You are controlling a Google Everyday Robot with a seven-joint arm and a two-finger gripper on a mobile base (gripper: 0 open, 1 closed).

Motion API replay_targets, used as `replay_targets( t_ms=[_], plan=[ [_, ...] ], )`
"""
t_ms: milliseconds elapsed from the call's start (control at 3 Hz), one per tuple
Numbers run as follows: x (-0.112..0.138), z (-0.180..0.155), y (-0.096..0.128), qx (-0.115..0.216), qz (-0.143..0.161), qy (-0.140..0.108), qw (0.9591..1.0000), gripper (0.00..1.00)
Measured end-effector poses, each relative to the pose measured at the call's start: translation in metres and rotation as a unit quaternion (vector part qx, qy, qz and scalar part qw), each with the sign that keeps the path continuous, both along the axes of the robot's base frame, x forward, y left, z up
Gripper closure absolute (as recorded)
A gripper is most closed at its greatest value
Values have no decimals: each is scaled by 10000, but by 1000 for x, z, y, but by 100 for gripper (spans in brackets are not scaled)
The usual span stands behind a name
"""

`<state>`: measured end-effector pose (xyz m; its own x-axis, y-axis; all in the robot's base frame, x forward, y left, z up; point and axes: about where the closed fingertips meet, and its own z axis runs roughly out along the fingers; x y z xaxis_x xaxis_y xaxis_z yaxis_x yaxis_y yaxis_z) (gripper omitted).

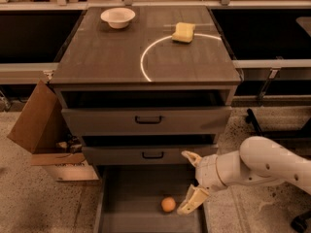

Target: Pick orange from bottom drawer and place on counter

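The orange (168, 204) lies on the grey floor of the open bottom drawer (131, 193), right of the middle. My gripper (188, 182) hangs over the drawer's right side, just right of and slightly above the orange, not touching it. Its two pale fingers (192, 200) are spread wide, so it is open and empty. My white arm (262, 166) reaches in from the right. The counter (107, 52) is the dark wood-grain cabinet top with a white arc line (146, 57).
A white bowl (118, 17) stands at the counter's back left and a yellow sponge (183, 32) at the back right. Two upper drawers with black handles (148, 120) stand slightly open. A cardboard box (41, 127) leans left of the cabinet.
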<state>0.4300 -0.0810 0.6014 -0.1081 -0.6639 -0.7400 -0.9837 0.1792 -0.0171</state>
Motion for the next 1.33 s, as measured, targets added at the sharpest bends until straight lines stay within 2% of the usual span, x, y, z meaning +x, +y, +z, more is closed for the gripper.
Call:
replay_targets(
  t_ms=[333,667,1000,1333],
  plan=[
    [3,-31,5,-85,189,-131,9997,0],
    [10,-80,14,-26,307,-306,9991,0],
    [14,-154,23,109,277,-254,9992,0],
    [14,-154,23,109,277,-254,9992,0]
  ],
)
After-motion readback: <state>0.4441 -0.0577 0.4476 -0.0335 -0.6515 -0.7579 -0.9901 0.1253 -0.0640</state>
